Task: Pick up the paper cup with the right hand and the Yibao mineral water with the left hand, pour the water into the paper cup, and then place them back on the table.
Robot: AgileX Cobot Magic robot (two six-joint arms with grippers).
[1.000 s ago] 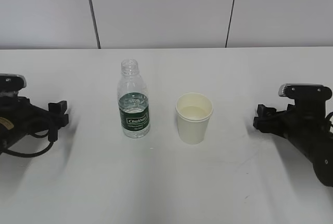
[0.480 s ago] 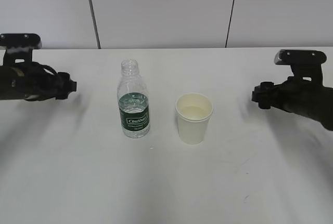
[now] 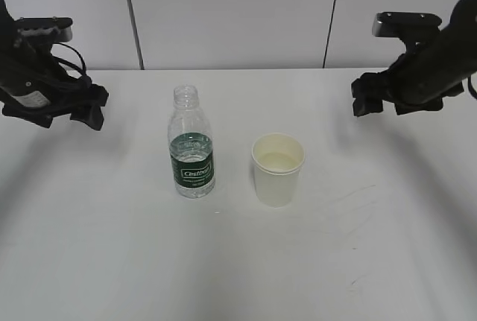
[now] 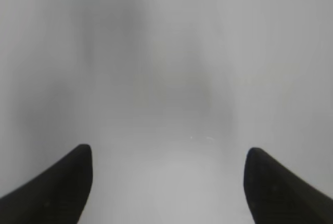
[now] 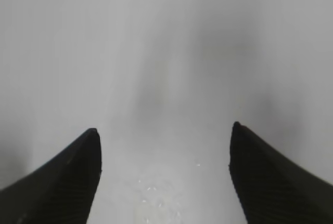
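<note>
You had both arms raised off the bench (image 3: 238, 276) and neither was carrying anything. The left claw (image 3: 88, 112) showed its 2 fingers (image 4: 57, 193) spread wide over bare white surface in its wrist view, and the right claw (image 3: 369, 97) was spread just as wide, its fingers (image 5: 67, 182) framing nothing but bench.

The Yibao mineral water (image 3: 191, 146) stood upright and uncapped, well to the right of the left claw and below its level. The paper cup (image 3: 278, 170) stood upright well to the left of the right claw and lower too, just beside the bottle but apart from it. The cup appeared to have a pale layer at its bottom; whether that was water I could not tell.

The step in hand looked like the withdrawal, with both things already placed back. To do it well, you needed to bring each claw up and away so it stayed clear of the bottle and cup. For the bottle, not brushing against it seemed safest, since the ribbed plastic will likely flex. For the cup, a wide berth was advisable; thin paper crushes easily. With no cap on, any tilt of the bottle risked a spill
</note>
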